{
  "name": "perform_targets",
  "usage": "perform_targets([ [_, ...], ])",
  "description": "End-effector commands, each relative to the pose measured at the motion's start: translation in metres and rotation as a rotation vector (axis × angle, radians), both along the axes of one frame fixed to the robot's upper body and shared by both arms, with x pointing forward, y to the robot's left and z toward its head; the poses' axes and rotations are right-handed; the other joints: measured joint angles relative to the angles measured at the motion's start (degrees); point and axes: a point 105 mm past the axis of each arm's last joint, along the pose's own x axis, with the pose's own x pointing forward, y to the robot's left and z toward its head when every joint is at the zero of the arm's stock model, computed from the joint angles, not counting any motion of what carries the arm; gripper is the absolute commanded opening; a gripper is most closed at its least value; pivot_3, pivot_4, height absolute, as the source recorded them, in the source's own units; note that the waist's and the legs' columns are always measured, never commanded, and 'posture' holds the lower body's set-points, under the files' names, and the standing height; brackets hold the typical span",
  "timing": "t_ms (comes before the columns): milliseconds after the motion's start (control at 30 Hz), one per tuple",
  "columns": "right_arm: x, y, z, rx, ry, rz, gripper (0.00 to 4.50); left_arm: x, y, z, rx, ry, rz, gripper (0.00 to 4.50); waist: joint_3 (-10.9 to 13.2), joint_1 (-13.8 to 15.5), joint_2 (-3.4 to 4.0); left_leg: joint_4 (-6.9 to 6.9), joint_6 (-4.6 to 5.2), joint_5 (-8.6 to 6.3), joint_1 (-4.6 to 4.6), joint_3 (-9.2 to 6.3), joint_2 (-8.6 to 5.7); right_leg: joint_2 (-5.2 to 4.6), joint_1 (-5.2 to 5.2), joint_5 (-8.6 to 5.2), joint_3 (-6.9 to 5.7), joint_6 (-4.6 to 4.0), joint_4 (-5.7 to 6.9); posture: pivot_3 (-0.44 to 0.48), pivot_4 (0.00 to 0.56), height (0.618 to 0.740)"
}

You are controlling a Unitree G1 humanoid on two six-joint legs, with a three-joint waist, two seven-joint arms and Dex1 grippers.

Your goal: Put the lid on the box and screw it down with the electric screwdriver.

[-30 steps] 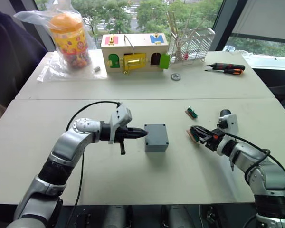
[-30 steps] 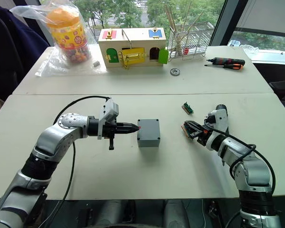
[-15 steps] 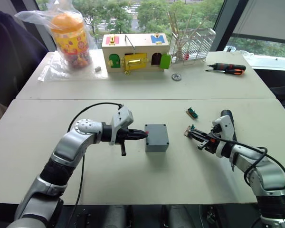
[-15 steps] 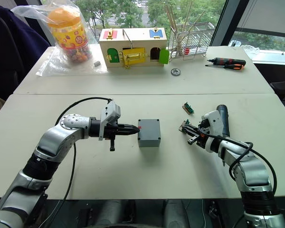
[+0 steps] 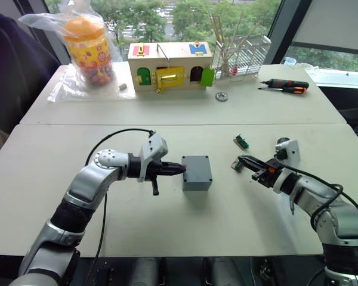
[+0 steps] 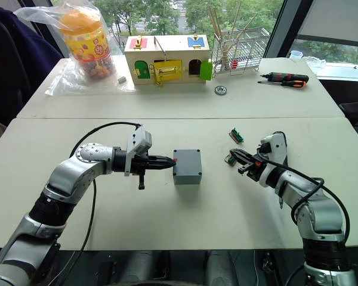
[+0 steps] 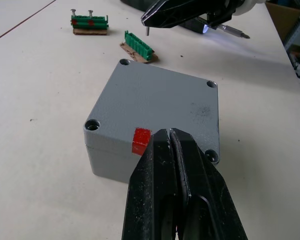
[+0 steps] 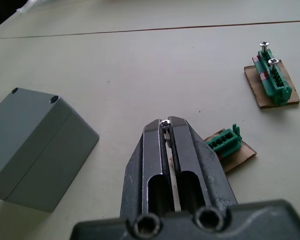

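My right pincer is clamped on a small screw, lifted above the green terminal block on the bench. My left pincer is closed and empty, its tip against the red-marked side of the box, bracing it. The lid already sits on the box, corner holes open. I judge I'm fetching screws; next, carry this one to a hole and seat it upright.
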Motion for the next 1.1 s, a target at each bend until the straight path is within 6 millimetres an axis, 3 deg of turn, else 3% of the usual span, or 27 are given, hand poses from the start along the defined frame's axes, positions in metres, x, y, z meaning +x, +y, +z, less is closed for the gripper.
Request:
perform_targets([
  [33, -0.003, 0.009, 0.026, 0.022, -0.075, 0.042, 0.06, -0.002, 0.000, 0.008, -0.011, -0.044, -0.011, 0.00, 0.00, -0.02, 0.00, 0.00, 0.00, 0.00, 0.00, 0.00, 0.00, 0.00, 0.00, 0.00, 0.00, 0.00, 0.00, 0.000, 0.150, 0.711],
  [167, -0.009, 0.042, 0.046, 0.048, -0.097, 0.182, 0.06, -0.004, 0.008, 0.017, -0.024, -0.039, -0.012, 0.00, 0.00, -0.13, 0.01, 0.00, 0.00, 0.00, 0.00, -0.01, 0.01, 0.00, -0.01, 0.00, 0.00, 0.00, 0.00, 0.000, 0.150, 0.711],
  [400, -0.005, 0.077, 0.051, 0.044, -0.101, 0.296, 0.06, -0.007, 0.022, 0.024, -0.014, -0.030, 0.001, 0.00, 0.00, 0.03, 0.00, -0.02, 0.00, 0.00, -0.02, -0.04, 0.00, -0.01, -0.01, 0.00, -0.02, 0.00, 0.00, 0.000, 0.150, 0.711],
  [567, 0.002, 0.080, 0.038, -0.012, -0.078, 0.316, 0.06, -0.005, 0.025, 0.024, -0.016, -0.032, 0.037, 0.00, 0.00, -0.01, 0.00, -0.01, 0.00, 0.00, -0.02, -0.04, -0.01, -0.01, 0.00, 0.00, -0.01, 0.00, 0.01, 0.000, 0.150, 0.711],
  [1100, 0.012, 0.077, 0.025, -0.046, -0.061, 0.307, 0.06, -0.007, 0.023, 0.020, -0.020, -0.030, 0.052, 0.00, 0.00, -0.07, 0.00, -0.03, 0.00, 0.00, -0.01, -0.02, 0.00, 0.01, -0.01, 0.00, -0.01, 0.00, 0.02, 0.000, 0.150, 0.711],
])
